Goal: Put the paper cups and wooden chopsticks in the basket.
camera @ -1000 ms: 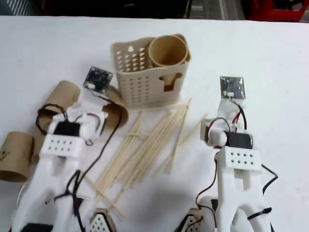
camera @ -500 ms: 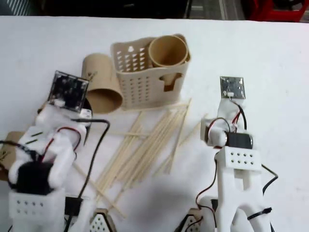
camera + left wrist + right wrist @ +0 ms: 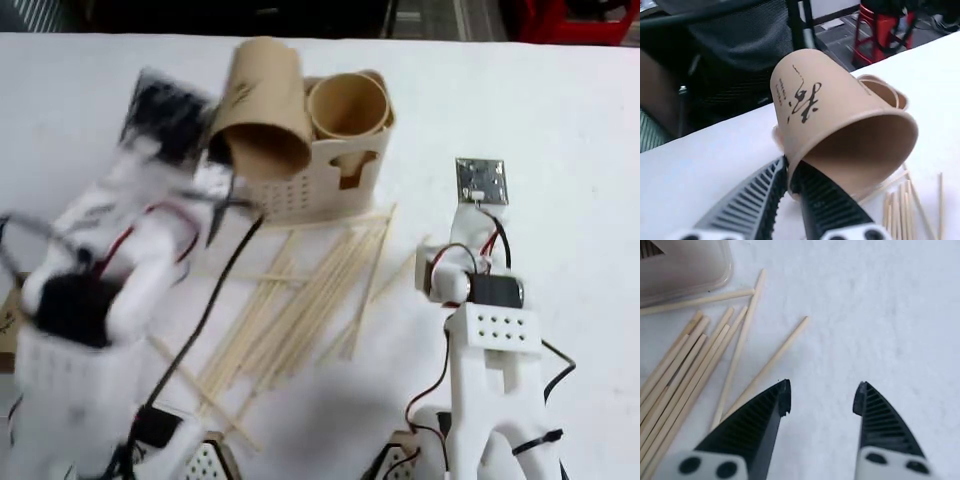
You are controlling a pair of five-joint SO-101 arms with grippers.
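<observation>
One paper cup (image 3: 840,115) pinched by the left claw (image 3: 790,168) (at the basket (image 3: 330,182)), right claw (image 3: 820,397) spread.

Nothing here is legible to me from the remote station. The only print is on 2 paper cups (image 3: 840,115), the one close in front of the left wrist camera and the one lying at the left edge of the high view. The near one has a dark brush-stroke mark (image 3: 802,100) on its side wall, with a thin line of tiny lettering (image 3: 781,92) running beside it, too small for me to make out. In the high view that cup (image 3: 262,105) shows the mark as a small dark squiggle on its side wall, again unreadable.
</observation>
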